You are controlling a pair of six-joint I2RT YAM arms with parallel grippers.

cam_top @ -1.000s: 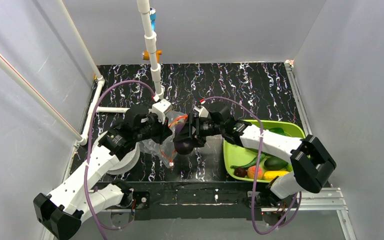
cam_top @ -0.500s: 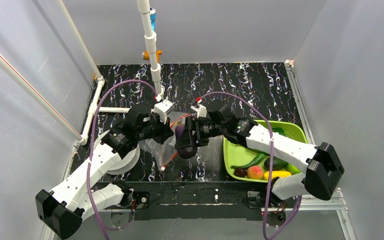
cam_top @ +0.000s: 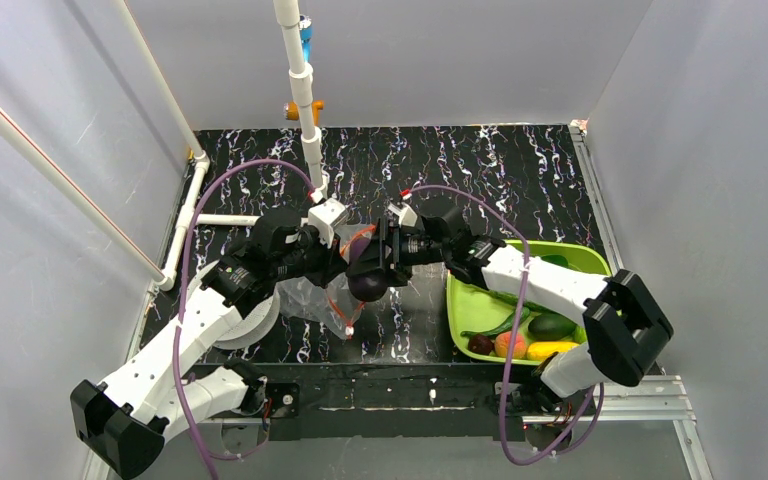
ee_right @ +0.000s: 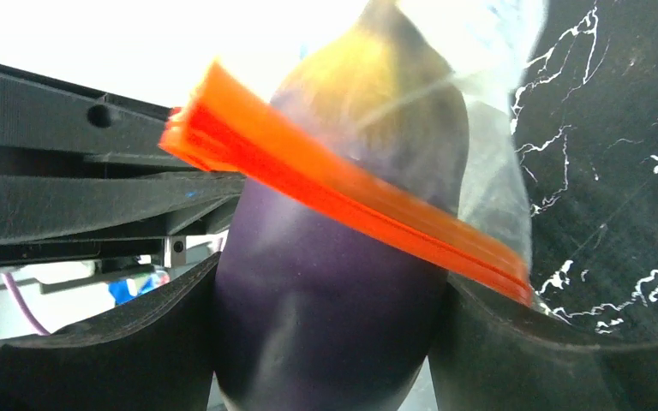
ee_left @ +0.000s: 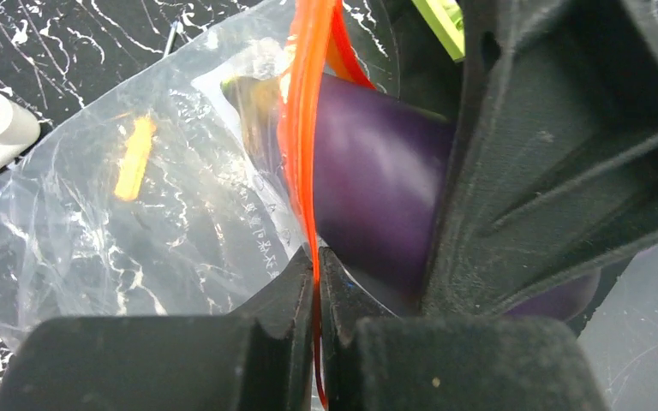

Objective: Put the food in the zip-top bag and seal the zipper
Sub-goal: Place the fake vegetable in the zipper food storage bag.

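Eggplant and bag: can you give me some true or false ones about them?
1. The right gripper holds the purple eggplant. True.
2. The left gripper is wide open. False: it is shut on the bag's orange zipper.
3. The eggplant's tip is past the zipper, inside the bag. True.
4. The green tray is empty. False: a peach and a yellow piece lie in it.

White links (cam_top: 550, 285), black joints (cam_top: 625, 330), purple cables (cam_top: 189, 235); left gripper (ee_left: 317, 274) and right gripper (ee_right: 330, 300) black.
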